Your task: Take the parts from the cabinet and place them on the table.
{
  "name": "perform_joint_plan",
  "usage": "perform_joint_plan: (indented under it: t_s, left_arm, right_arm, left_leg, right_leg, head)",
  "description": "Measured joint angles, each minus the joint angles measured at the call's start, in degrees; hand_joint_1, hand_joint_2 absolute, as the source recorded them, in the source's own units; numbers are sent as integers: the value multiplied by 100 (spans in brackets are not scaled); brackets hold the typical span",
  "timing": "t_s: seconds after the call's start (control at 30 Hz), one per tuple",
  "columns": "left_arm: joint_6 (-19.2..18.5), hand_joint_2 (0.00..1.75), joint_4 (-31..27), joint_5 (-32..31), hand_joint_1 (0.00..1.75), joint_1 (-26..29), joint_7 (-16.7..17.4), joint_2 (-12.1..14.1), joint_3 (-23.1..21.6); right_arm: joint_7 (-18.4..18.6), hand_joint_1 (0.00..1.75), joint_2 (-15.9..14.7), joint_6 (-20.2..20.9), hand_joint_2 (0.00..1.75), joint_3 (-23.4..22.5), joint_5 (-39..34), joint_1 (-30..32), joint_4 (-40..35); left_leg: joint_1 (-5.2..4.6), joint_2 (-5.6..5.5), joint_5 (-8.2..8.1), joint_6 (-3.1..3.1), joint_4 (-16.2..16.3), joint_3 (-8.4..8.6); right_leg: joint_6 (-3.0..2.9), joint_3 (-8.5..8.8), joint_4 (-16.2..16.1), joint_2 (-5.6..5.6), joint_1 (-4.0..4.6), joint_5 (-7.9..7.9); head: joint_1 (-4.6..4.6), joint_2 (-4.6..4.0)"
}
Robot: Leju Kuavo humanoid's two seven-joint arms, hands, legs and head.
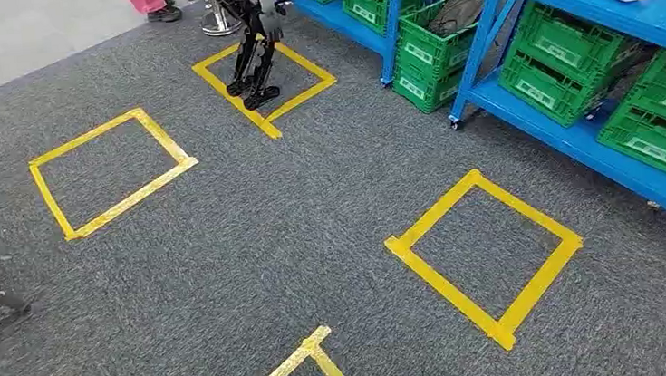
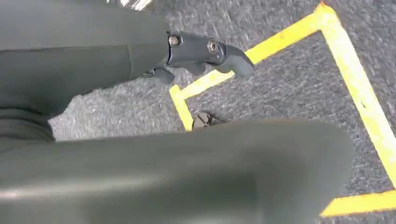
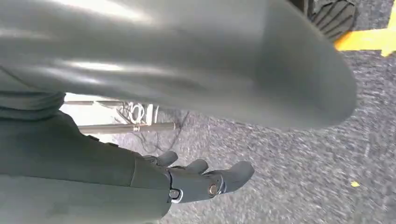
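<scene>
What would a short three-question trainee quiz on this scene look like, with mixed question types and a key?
1. True or false: the blue shelving holds green crates.
2. Multiple choice: the squares marked on the grey carpet are made of A) red rope, B) yellow tape, C) white chalk.
3. Short answer: is the left hand or the right hand holding a part?

Key
1. True.
2. B.
3. No; both hang above the carpet with nothing in them.
</scene>
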Motion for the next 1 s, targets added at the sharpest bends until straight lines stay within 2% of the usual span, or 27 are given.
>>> perform_joint_plan:
  t_s: [0.03, 0.07, 0.1, 0.13, 0.17, 0.2, 0.23, 0.27, 0.3, 0.33, 0.37, 0.4, 0.43, 0.47, 0.57, 0.6, 0.63, 0.67, 0.73, 0.77, 0.8, 0.83, 0.87, 0.9, 0.93, 0.97, 1.0]
  left_arm:
    - [0, 0, 0, -4, 0, -7, 4, 0, 0]
    - [0, 0, 0, -9, 0, -10, 4, -2, 2]
    - [-2, 0, 0, -13, 0, -13, 4, -13, 2]
    - [-2, 0, 0, -28, 0, -15, 0, 2, 4]
    - [2, 0, 0, -52, 0, -11, -2, 4, 4]
    - [28, 0, 0, -89, 0, -4, -4, 9, 4]
    - [53, 0, 0, -122, 0, 7, -11, 9, 2]
    - [63, 0, 0, -131, 0, 12, -15, 9, 2]
    - [74, 0, 0, -133, 0, 16, -9, 11, 2]
    - [87, 0, 0, -133, 0, 13, 4, 11, 2]
    - [87, 0, 0, -131, 0, 10, 7, 11, 2]
    - [87, 0, 0, -125, 0, 8, 7, 11, 2]
    - [90, 0, 0, -109, 0, 8, 9, 15, 2]
    - [87, 0, 0, -94, 0, 8, 11, 24, 2]
    - [87, 0, -4, -116, 0, -17, -4, 48, 2]
    - [92, 0, -9, -129, 0, -28, -9, 61, 2]
    - [96, 0, -9, -144, 0, -33, -15, 94, 2]
    - [101, 0, -9, -144, 0, -32, -9, 96, -2]
    - [105, 0, -7, -92, 0, -17, -28, 96, -2]
    - [111, 0, -4, -65, 0, 2, -48, 94, -2]
    - [120, 0, -4, -55, 0, 19, -72, 96, -2]
    - [142, 0, -4, -30, 0, 24, -94, 98, 0]
    - [155, 0, -4, -11, 0, 21, -105, 109, 0]
    - [153, 0, -4, 2, 0, 15, -113, 124, 0]
    - [155, 0, -4, 9, 0, 18, -120, 138, 0]
    - [159, 0, -4, 11, 0, 6, -120, 140, 0]
    - [197, 0, -7, -7, 0, -3, -120, 144, 0]
  right_arm:
    - [0, 0, 0, 0, 0, 0, 0, 18, 0]
    - [0, 0, -4, 0, 0, 0, 0, 20, 0]
    - [0, 0, -7, 0, 0, 0, 0, 22, 0]
    - [0, 0, 2, 0, 0, 4, 0, 13, 0]
    - [-6, 0, 2, 2, 0, 9, -2, 2, 0]
    - [-24, 0, 2, 6, 0, 18, -4, -6, 0]
    - [-33, 0, 4, 15, 0, 28, -13, -3, 0]
    - [-35, 0, 7, 20, 0, 39, -22, 6, 0]
    - [-39, 0, 13, 22, 0, 46, -26, 11, 0]
    - [-50, 0, 20, 24, 0, 50, -30, 15, 0]
    - [-55, 0, 22, 26, 0, 55, -35, 25, 0]
    - [-61, 0, 26, 35, 0, 66, -37, 24, 0]
    - [-76, 0, 33, 44, 0, 77, -42, 11, 0]
    - [-94, 0, 41, 59, 0, 83, -55, -2, 0]
    - [-103, 0, 57, 50, 0, 87, -61, 2, 0]
    - [-101, 0, 67, 46, 0, 87, -61, 4, 0]
    - [-103, 0, 96, 46, 0, 90, -61, 6, 0]
    - [-118, 0, 92, 44, 0, 92, -63, 5, 0]
    - [-170, 0, 94, 50, 0, 92, -87, 1, 0]
    - [-183, 0, 94, 50, 0, 92, -101, 3, 0]
    - [-199, 0, 94, 50, 0, 92, -109, 8, 0]
    - [-216, 0, 94, 52, 0, 92, -122, 12, 0]
    - [-223, 0, 94, 55, 0, 92, -127, 11, 0]
    - [-234, 0, 98, 59, 0, 92, -138, 8, 0]
    - [-238, 0, 101, 59, 0, 92, -140, 10, 0]
    - [-245, 0, 101, 61, 0, 94, -144, -2, 0]
    - [-247, 0, 101, 63, 0, 94, -151, -3, 0]
  left_leg:
    - [-19, 30, -7, 29, 0, -1]
    - [0, 76, 16, 71, -25, 11]
    - [33, 134, 43, 104, -66, 30]
    - [25, 162, 43, 116, -79, 39]
    - [16, 215, 38, 153, -78, 37]
    - [-4, 275, 31, 165, -77, 36]
    - [-15, 335, 24, 169, -76, 36]
    - [-22, 388, 15, 177, -73, 35]
    - [-24, 442, 9, 176, -70, 37]
    - [-24, 485, 1, 171, -68, 40]
    - [-24, 524, -4, 165, -68, 49]
    - [-25, 565, -12, 153, -68, 62]
    - [-42, 600, -24, 133, -63, 77]
    - [-59, 641, -51, 86, -57, 87]
    - [-21, 748, -66, -18, -88, 156]
    - [-3, 709, -100, -50, -53, 121]
    - [-1, 494, -201, -72, 79, 76]
    - [2, 373, -419, -71, 405, -66]
    - [3, 304, -813, -89, 1373, -521]
    - [1, 295, -846, -96, 1663, -678]
    - [3, 293, -755, -94, 1678, -728]
    - [9, 293, -537, -89, 1440, -649]
    - [16, 274, -255, -80, 976, -470]
    - [31, 195, 25, -74, 419, -234]
    - [52, -1, 47, -65, 100, -96]
    - [58, -86, -38, -59, -18, -36]
    - [36, -22, -30, -33, 22, 8]
  right_leg:
    - [32, -85, -16, 43, -14, 5]
    - [76, -85, -16, 81, -14, 8]
    - [92, -83, 69, 1, -13, -40]
    - [123, -184, 284, -219, 1, -193]
    - [147, -387, 676, -330, -25, -422]
    - [166, -618, 1142, -382, -42, -646]
    - [180, -805, 1520, -404, -52, -782]
    - [190, -906, 1717, -417, -57, -807]
    - [193, -877, 1645, -433, -57, -703]
    - [183, -728, 1332, -447, -57, -502]
    - [163, -482, 844, -487, -53, -259]
    - [128, -222, 355, -591, -41, -67]
    - [76, -75, 15, -797, -2, -38]
    - [54, -76, -3, -743, 16, -30]
    - [-48, -73, -26, -601, 55, -26]
    - [-90, 107, -114, -555, -13, 49]
    - [-100, 109, -153, -547, -4, 59]
    - [-130, 102, -152, -517, -6, 65]
    - [-155, 87, -135, -413, 2, 84]
    - [-155, 88, -131, -354, 4, 82]
    - [-155, 92, -124, -292, 4, 75]
    - [-153, 100, -114, -228, 0, 65]
    - [-135, 108, -102, -162, -7, 52]
    - [-106, 112, -72, -103, -12, 31]
    - [-72, 84, -39, -63, -12, 2]
    - [-19, 10, 35, -23, 15, -42]
    - [11, 14, 22, 4, -5, -32]
  head:
    - [-5, 0]
    - [-7, 0]
    - [-5, 0]
    - [61, 0]
    - [150, 0]
    - [164, 0]
    - [175, 0]
    - [177, 0]
    - [188, 0]
    - [205, 0]
    - [225, 0]
    - [247, 0]
    - [271, 0]
    - [258, 0]
    - [251, 0]
    - [247, 0]
    - [218, 0]
    - [170, 0]
    - [96, 0]
    - [78, 0]
    - [63, 0]
    - [39, 0]
    - [15, 0]
    - [-7, 0]
    - [-33, 0]
    - [-44, 0]
    - [-15, 0]
